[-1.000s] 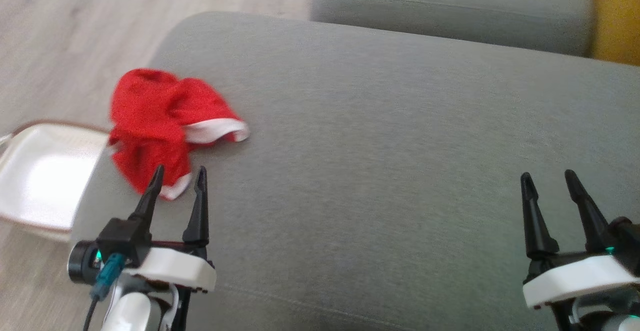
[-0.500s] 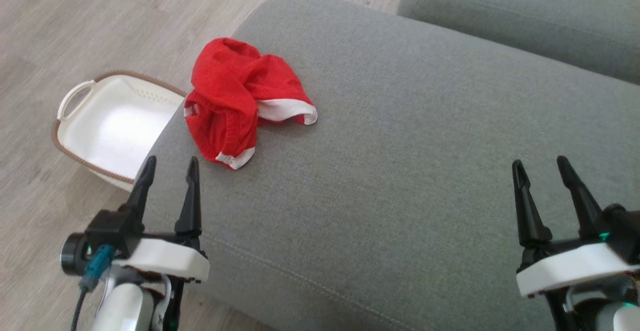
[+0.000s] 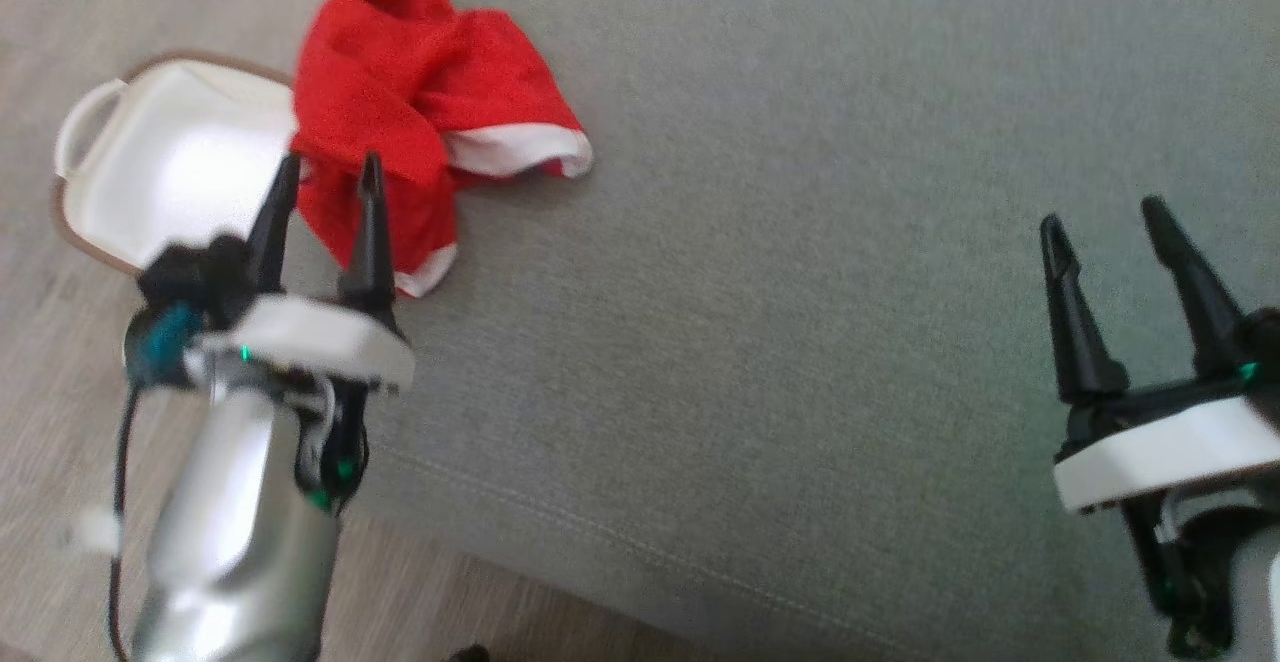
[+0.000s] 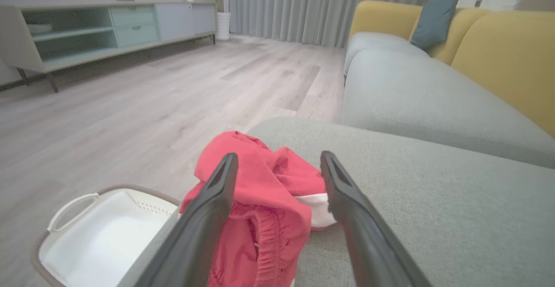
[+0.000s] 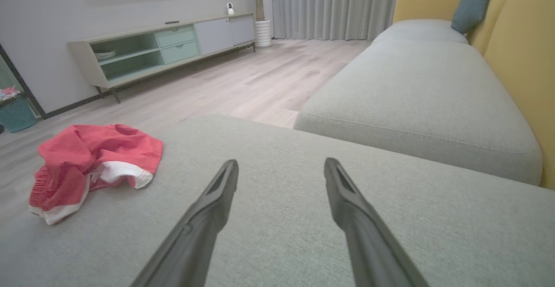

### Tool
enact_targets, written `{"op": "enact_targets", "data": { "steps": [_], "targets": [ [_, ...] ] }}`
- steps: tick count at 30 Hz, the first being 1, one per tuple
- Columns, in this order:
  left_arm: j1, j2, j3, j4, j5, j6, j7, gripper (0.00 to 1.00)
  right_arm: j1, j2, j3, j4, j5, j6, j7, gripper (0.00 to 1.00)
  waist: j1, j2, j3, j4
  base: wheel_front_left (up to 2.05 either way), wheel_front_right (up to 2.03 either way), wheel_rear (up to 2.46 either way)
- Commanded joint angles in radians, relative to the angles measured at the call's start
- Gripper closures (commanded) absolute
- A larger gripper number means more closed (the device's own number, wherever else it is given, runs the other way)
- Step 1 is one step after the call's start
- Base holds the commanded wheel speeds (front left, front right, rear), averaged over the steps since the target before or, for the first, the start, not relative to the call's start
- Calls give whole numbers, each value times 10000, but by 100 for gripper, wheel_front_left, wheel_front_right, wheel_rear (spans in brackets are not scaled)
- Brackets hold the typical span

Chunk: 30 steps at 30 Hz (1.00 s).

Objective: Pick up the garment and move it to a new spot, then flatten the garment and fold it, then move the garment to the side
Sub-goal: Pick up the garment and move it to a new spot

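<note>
White basket is sitting on the wood floor, off to the left of the left jaws and tucked against the edge of the grey cushion.

Left gripper is reaching over that cushion's left edge. Its jaws are standing wide apart, released, gripping nothing.

Red garment with white trim is lying crumpled on the cushion straight ahead of these jaws. Its near folds are showing between the two tips and spreading past the right one. In the left wrist view the left finger is crossing in front of the red cloth; whether either tip is touching it, cannot tell. White hem is trailing out to the right of the jaws.

Bare grey cushion is stretching from there across to the right gripper, well apart from the garment. Its jaws are standing spread, released, holding nothing. From the right wrist, the garment is lying far off to the left of those jaws, near the cushion's edge. A second grey seat is lying beyond them.
</note>
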Motion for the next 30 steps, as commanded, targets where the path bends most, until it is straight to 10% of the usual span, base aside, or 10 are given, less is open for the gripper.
{"op": "enact_targets", "data": {
  "steps": [1, 15, 17, 24, 30],
  "targets": [
    [-920, 134, 530, 468, -163, -178, -102, 0, -429, -210, 168, -541, -89, 65, 155, 0, -3, 0, 1020, -484, 0, 0, 0],
    [-4854, 898, 855, 7112, -760, -782, 346, 0, -1208, -292, 77, -899, -99, 65, 413, 0, -3, 0, 2241, -1144, 0, 0, 0],
    [-5095, 946, 794, 7537, -759, -836, 306, 100, -1214, -257, 49, -856, -75, 65, 390, 0, -3, 0, 2228, -1124, 0, 0, 0],
    [-5340, 1146, 619, 7555, -474, -716, -67, 100, -1186, -133, 4, -516, 57, 65, 139, 0, -3, 0, 1734, -958, 0, 0, 0],
    [-4269, 1457, 1005, 4372, 67, -189, -99, 100, -927, -1, -33, -87, 200, 65, -272, 0, -3, 0, 686, -930, 0, 0, 0]
  ]
}}
